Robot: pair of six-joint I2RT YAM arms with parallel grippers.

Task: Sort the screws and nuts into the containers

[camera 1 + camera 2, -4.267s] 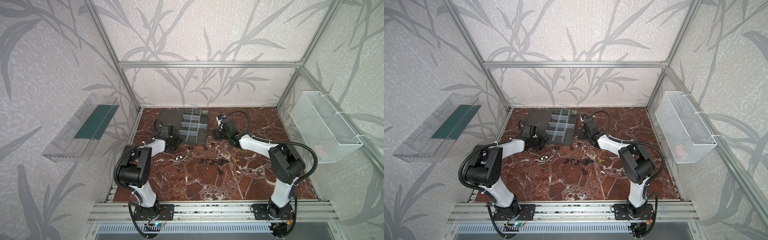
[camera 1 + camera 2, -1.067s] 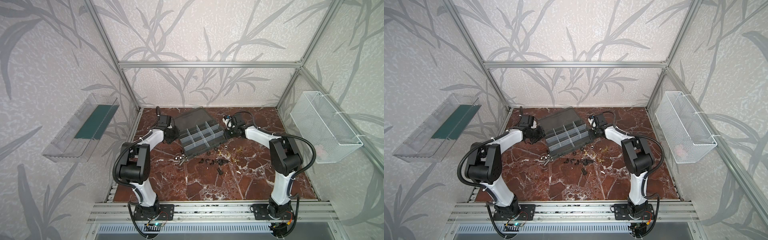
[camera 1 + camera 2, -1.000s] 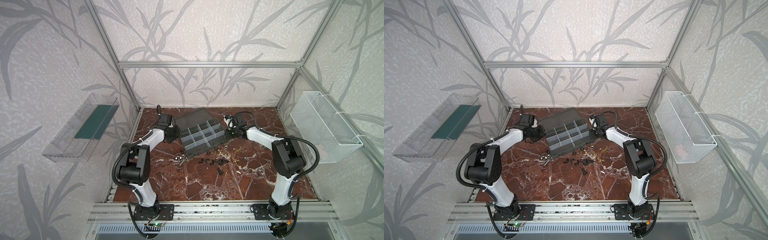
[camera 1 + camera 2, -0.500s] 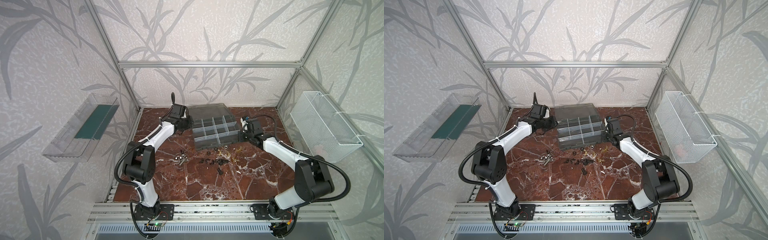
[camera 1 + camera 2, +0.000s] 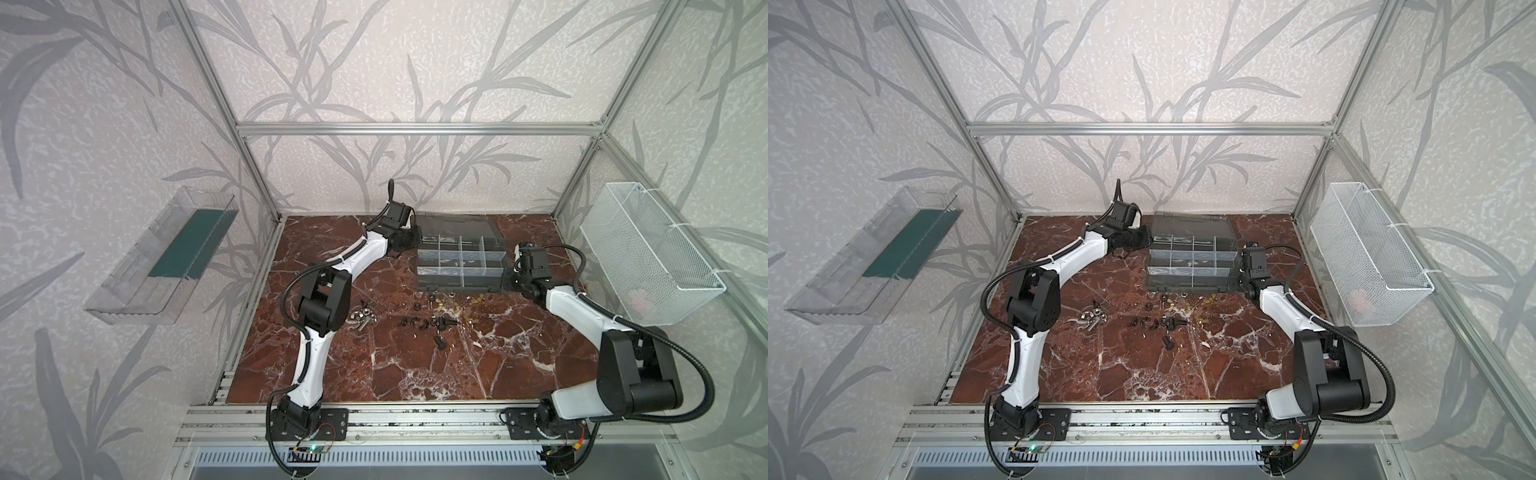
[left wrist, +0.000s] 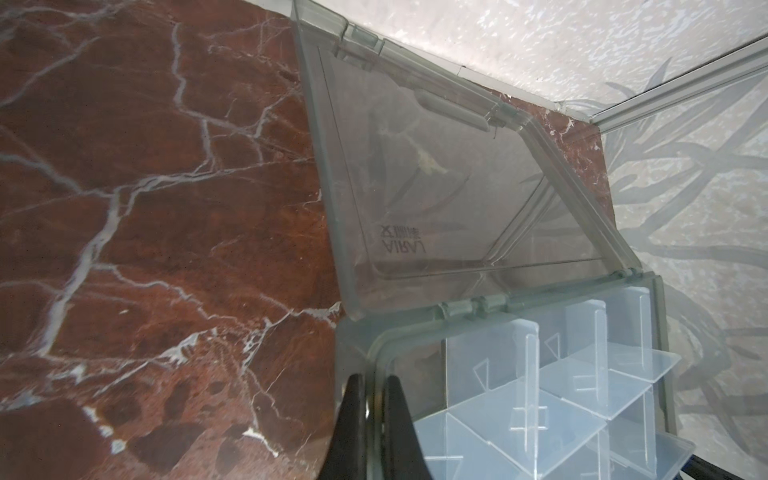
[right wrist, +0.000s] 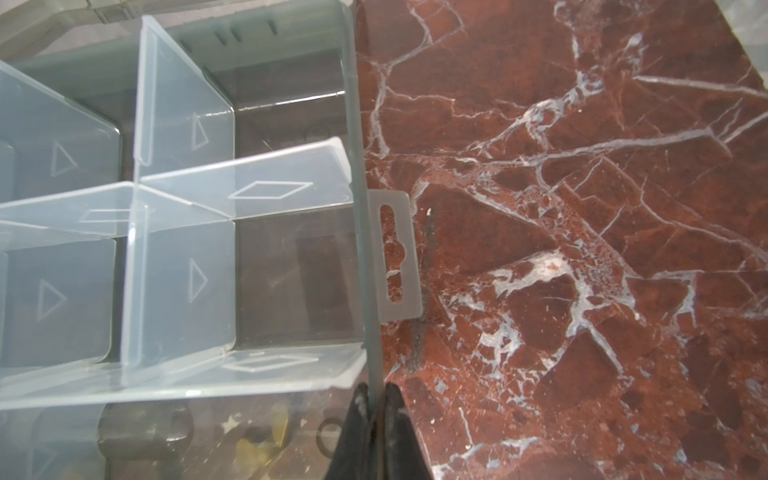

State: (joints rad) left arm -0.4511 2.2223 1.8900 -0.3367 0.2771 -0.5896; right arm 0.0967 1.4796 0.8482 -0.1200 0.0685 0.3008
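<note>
the organiser case (image 5: 457, 286) sat in the upper middle of both top views, lid (image 5: 455, 226) open, its containers (image 5: 459, 262) split by clear dividers. it looked light, thin-walled and slippery, best held by the end rims. the left gripper (image 6: 374, 380) and right gripper (image 7: 376, 388) each pinched narrow on an end wall. screws (image 5: 428, 323) and nuts (image 5: 453, 307) lay loose just below it.
</note>
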